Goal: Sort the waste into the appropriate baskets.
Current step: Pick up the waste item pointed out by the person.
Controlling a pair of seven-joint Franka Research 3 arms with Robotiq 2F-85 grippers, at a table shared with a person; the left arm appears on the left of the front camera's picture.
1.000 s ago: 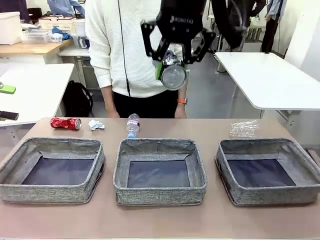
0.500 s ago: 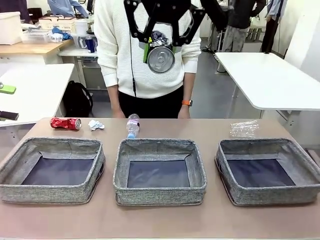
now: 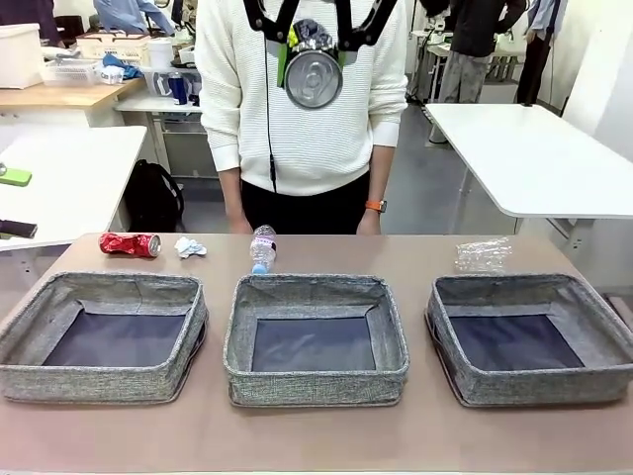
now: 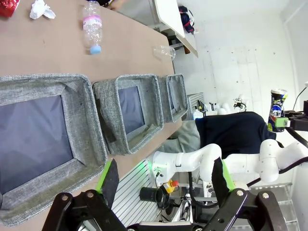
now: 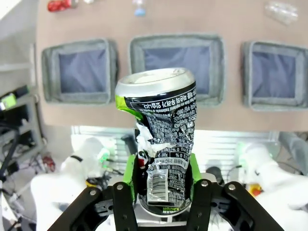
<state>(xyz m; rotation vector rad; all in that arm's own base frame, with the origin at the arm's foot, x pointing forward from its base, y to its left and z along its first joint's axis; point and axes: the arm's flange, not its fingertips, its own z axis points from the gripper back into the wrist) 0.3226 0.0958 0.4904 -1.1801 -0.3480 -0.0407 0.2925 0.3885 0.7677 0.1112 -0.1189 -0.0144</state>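
Observation:
High over the table, in front of the person's chest, my right gripper (image 3: 313, 61) is shut on a crumpled dark silver-black can (image 3: 314, 78), its round end facing the camera. The right wrist view looks down past that can (image 5: 164, 137) between the green pads (image 5: 129, 175). Below it lie three grey baskets, left (image 3: 104, 381), middle (image 3: 316, 384) and right (image 3: 529, 386), all with bare bottoms. Behind them on the table lie a red can (image 3: 130, 243), a white paper wad (image 3: 189, 246), a clear bottle (image 3: 263, 247) and a crushed clear plastic cup (image 3: 484, 254). My left gripper (image 4: 164, 175) stands open off the table's near edge.
A person in a white sweater (image 3: 302, 129) stands at the far edge, hands hanging by the table. The table's front strip (image 3: 316, 435) before the baskets is bare. White side tables (image 3: 539, 158) stand to the right and left.
My right gripper has carried the dark can higher and slightly to the left. The person has shifted a little to the right. The items on the table have not moved.

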